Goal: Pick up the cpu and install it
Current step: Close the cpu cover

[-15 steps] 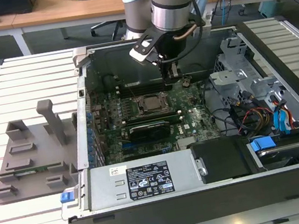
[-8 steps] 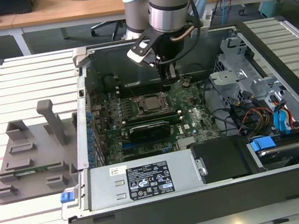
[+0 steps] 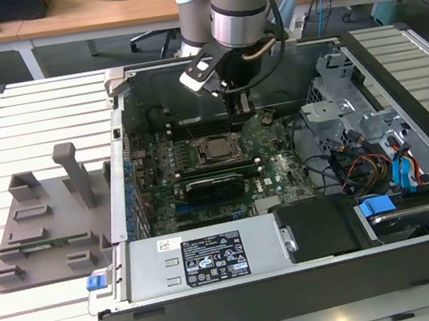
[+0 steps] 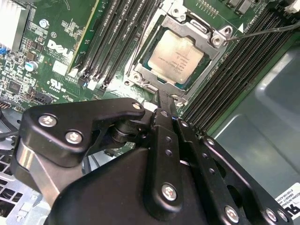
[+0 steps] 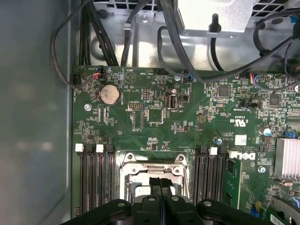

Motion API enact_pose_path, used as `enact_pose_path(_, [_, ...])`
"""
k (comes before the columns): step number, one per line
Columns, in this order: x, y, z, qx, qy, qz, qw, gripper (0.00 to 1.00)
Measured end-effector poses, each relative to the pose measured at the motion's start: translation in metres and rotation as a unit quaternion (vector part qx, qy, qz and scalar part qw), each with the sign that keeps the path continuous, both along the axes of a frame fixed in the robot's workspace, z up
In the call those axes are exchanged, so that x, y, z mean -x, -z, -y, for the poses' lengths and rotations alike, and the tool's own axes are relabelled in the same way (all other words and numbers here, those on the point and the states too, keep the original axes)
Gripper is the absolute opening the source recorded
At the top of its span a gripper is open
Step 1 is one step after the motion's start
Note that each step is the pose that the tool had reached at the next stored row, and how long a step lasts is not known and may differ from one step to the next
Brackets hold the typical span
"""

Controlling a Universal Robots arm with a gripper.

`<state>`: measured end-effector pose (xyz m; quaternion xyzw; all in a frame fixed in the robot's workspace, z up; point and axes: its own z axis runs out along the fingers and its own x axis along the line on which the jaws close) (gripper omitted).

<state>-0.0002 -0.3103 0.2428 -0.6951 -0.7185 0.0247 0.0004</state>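
Note:
The cpu [image 4: 176,58] lies flat inside the metal socket frame [image 4: 213,35] on the green motherboard, its silver-grey top plate facing up. In the exterior view the cpu [image 3: 217,148] sits mid-board inside the open computer case. My gripper [image 3: 239,109] hangs just above the board, at the socket's far edge toward the exterior view's right. Both wrist views show the black fingers pressed together with nothing between them, so the gripper [image 4: 161,99] is shut, its tips just beside the socket frame [image 5: 152,165]. The gripper [image 5: 161,183] partly hides the socket.
Memory slots [image 5: 93,180] flank the socket on both sides. A black card [image 3: 214,185] lies nearer the camera than the socket, and bundled cables [image 3: 363,160] sit at the exterior view's right. A grey holder tray [image 3: 45,230] rests on the slatted table at the exterior view's left.

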Motion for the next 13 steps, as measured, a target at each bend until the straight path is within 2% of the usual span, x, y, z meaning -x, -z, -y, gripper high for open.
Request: enact_pose_path(13, [0.0048,0.0017,0.0,0.0,0.0,0.0,1.0,0.11])
